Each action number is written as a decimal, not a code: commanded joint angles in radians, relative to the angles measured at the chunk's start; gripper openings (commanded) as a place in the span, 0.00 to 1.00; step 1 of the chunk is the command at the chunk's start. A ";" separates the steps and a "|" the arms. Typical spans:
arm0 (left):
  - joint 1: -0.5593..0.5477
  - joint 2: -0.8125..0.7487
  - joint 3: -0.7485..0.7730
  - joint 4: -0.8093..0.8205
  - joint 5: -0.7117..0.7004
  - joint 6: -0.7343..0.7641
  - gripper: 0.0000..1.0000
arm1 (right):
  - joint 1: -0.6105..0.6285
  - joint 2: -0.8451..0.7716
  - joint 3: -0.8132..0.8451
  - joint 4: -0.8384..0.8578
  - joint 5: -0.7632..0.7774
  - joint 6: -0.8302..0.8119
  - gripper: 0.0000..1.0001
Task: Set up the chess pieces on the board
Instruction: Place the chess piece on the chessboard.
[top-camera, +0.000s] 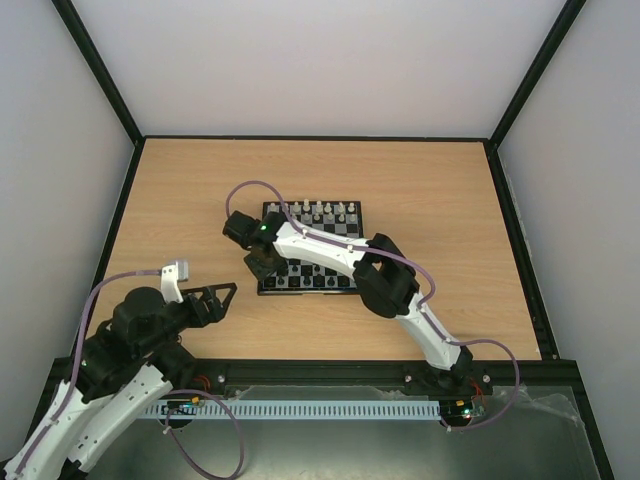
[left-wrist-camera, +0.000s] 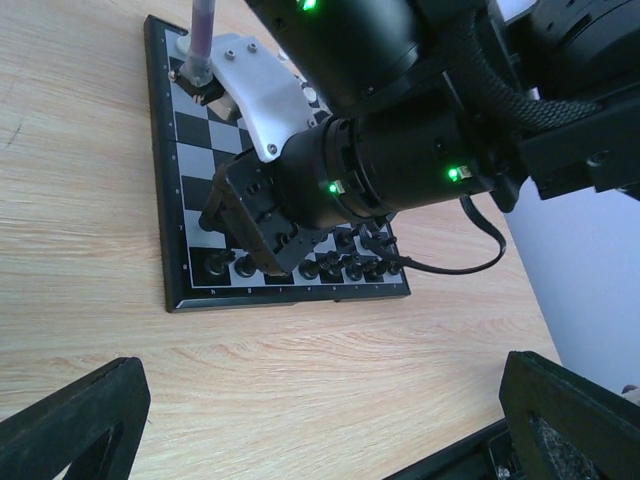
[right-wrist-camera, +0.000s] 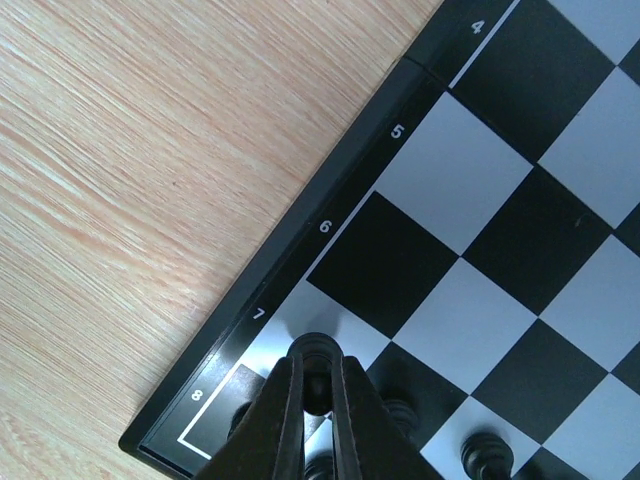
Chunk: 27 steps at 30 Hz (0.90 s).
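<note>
overhead and close wrist views share the board (top-camera: 310, 291).

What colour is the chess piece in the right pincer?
Black. The tiny rounded chess piece shows best in the right wrist view.

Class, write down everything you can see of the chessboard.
The board is a small square of black and pale grey checks in a thin black frame with white numerals along one side. It lies flat on the wooden table. White pieces line its far edge, black pieces its near edge. The right gripper, shut on a black piece, hangs over its near left corner.
</note>
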 joint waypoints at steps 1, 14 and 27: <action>0.005 -0.018 0.034 -0.030 -0.014 0.007 0.99 | 0.012 0.014 0.014 -0.067 0.010 0.002 0.01; 0.003 -0.023 0.052 -0.042 -0.029 0.011 0.99 | 0.014 0.023 -0.008 -0.056 0.009 0.002 0.02; 0.004 -0.020 0.052 -0.041 -0.032 0.014 0.99 | 0.014 0.037 -0.008 -0.049 0.003 0.000 0.07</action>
